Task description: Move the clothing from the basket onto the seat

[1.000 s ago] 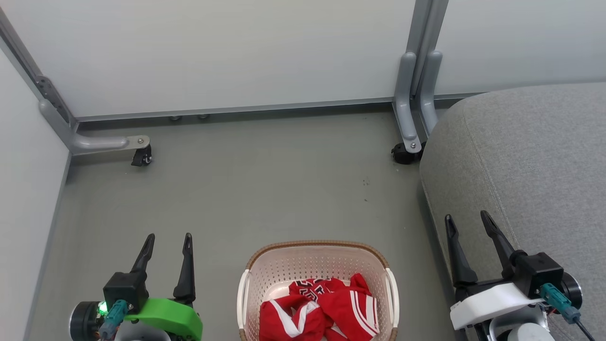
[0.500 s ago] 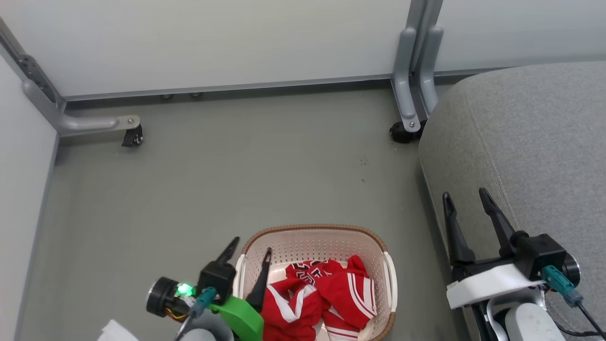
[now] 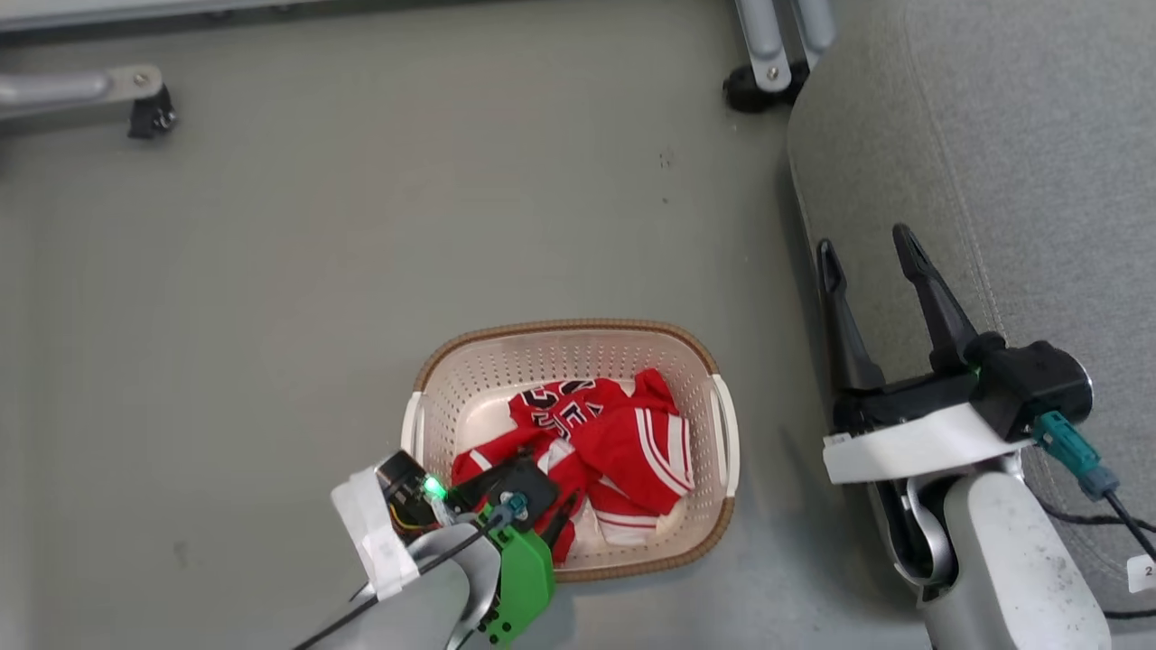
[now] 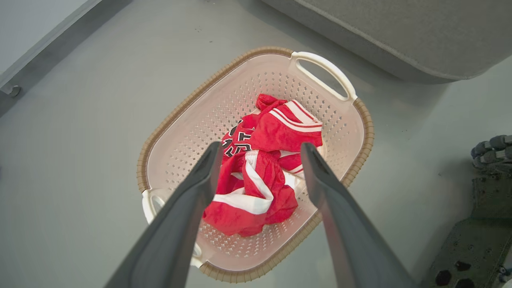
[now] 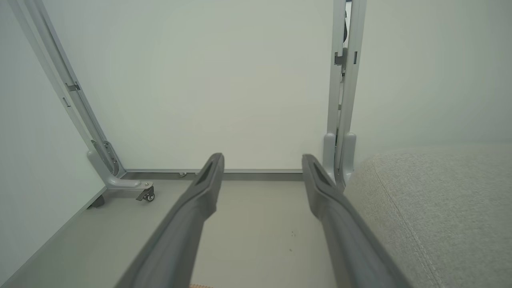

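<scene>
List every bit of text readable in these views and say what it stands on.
"2": on a small white tag at the head view's right edge, cut off by the frame.
Black-and-white lettering on the red clothing: crumpled and folded, not readable.

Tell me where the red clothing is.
The red clothing lies inside the cream basket on the floor, low and centre in the head view, under the open left gripper, with the grey seat to its right.
</scene>
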Robot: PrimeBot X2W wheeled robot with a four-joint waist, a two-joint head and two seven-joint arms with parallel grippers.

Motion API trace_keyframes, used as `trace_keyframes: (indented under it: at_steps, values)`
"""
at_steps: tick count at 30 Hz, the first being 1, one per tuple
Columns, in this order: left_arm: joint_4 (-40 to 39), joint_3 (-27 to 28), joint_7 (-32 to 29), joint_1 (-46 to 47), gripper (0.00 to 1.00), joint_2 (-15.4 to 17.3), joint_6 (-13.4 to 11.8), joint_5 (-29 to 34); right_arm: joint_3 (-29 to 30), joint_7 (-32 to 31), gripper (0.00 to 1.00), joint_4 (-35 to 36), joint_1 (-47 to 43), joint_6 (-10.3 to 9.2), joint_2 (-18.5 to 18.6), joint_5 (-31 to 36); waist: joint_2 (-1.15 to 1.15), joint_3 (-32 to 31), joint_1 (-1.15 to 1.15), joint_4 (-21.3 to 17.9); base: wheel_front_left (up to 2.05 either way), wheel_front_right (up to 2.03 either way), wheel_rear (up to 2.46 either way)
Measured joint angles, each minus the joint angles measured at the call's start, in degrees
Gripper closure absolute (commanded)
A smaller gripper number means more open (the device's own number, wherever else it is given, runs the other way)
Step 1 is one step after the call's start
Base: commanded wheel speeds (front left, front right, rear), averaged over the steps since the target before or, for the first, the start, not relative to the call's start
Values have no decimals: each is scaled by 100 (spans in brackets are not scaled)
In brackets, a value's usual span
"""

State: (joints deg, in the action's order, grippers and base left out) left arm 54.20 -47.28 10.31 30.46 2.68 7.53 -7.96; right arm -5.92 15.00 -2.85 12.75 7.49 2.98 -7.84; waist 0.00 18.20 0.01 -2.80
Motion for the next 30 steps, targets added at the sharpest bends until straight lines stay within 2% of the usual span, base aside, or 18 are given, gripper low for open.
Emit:
trace_keyframes:
  at_steps: [5, 13, 21, 30]
  values:
    - [620, -435, -299, 560, 0, -4, 1, -110, -121, 4, 0, 193, 394, 0, 0, -45, 0, 612, 0, -170, 0, 0, 0]
    - [1465, -710, -391, 1287, 0, 55, 1, -166, -208, 4, 0, 533, 705, 0, 0, -337, 0, 1592, 0, -540, 0, 0, 0]
    - [1774, -656, -517, 1809, 0, 294, -34, -300, -210, 5, 0, 689, 864, 0, -1, -625, 0, 2479, 0, -879, 0, 0, 0]
    - [1882, -656, -855, 2032, 0, 533, -82, -360, -390, 4, 0, 698, 995, 0, -4, -928, 0, 3165, 0, -1233, 0, 0, 0]
